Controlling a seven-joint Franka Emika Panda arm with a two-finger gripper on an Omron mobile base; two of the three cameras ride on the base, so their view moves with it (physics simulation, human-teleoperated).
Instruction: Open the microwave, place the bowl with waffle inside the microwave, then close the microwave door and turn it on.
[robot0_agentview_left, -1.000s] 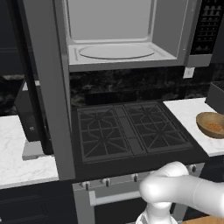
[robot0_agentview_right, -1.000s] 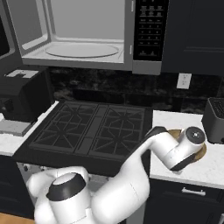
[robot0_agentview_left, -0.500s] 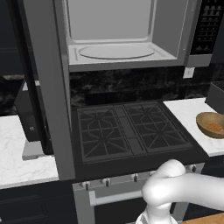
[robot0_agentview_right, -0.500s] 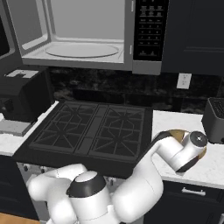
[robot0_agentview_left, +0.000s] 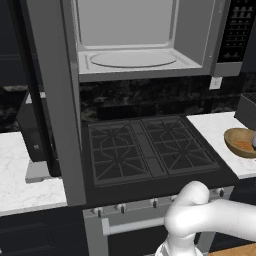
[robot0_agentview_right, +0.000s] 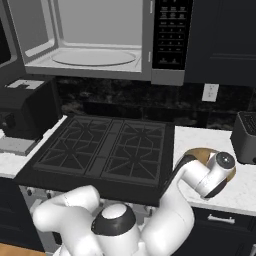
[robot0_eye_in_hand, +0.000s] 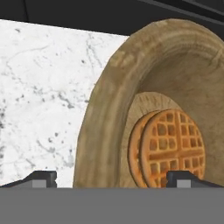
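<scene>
We see the microwave (robot0_agentview_left: 150, 45) mounted above the stove (robot0_agentview_left: 150, 147), its light grey interior exposed and the microwave door (robot0_agentview_left: 55, 100) swung wide to the left. The bowl (robot0_agentview_left: 241, 142) sits on the white marble tabletop (robot0_agentview_left: 215, 127) to the right of the stove, near the tabletop's front edge, with the waffle (robot0_eye_in_hand: 168, 146) lying inside it. In the hand view our claw (robot0_eye_in_hand: 113, 177) stands wide, its two fingertips (robot0_eye_in_hand: 41, 178) straddling the bowl's near rim, one outside the wall and one inside by the waffle, gripping nothing. A small dark appliance (robot0_agentview_right: 246, 137) stands at the tabletop's back right.
</scene>
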